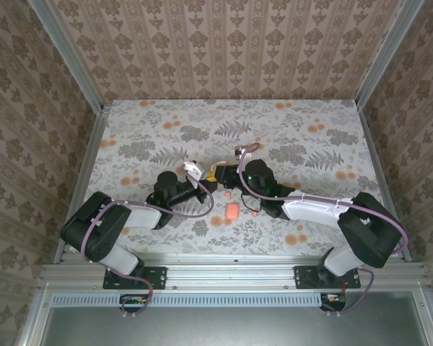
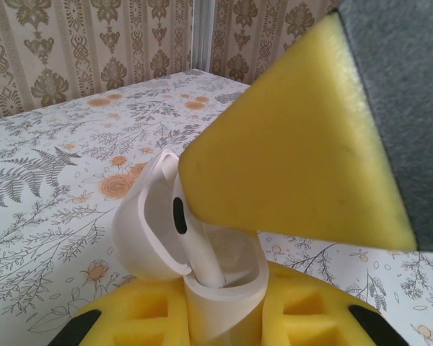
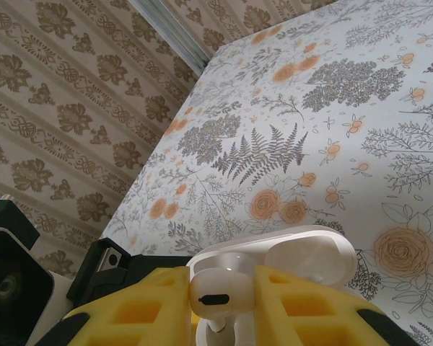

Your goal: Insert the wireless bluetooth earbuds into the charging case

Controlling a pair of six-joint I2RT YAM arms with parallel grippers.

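Observation:
My left gripper [image 2: 224, 321] is shut on the base of a white charging case [image 2: 227, 288]; its lid [image 2: 141, 231] hangs open to the left. A white earbud [image 2: 198, 249] stands with its stem down in the case's mouth. My right gripper [image 3: 220, 306] is shut on that earbud [image 3: 220, 292], with its yellow pads [image 3: 303, 306] on both sides. The open case [image 3: 307, 259] lies just behind the bud. In the top view both grippers [image 1: 200, 182] [image 1: 224, 175] meet at the table's middle.
A red-coral case [image 1: 232, 211] lies on the floral table [image 1: 310, 144] just in front of the grippers, with a tiny coral bud [image 1: 254, 213] to its right. The right gripper's yellow pad [image 2: 296, 144] looms over the case. Patterned walls enclose the table.

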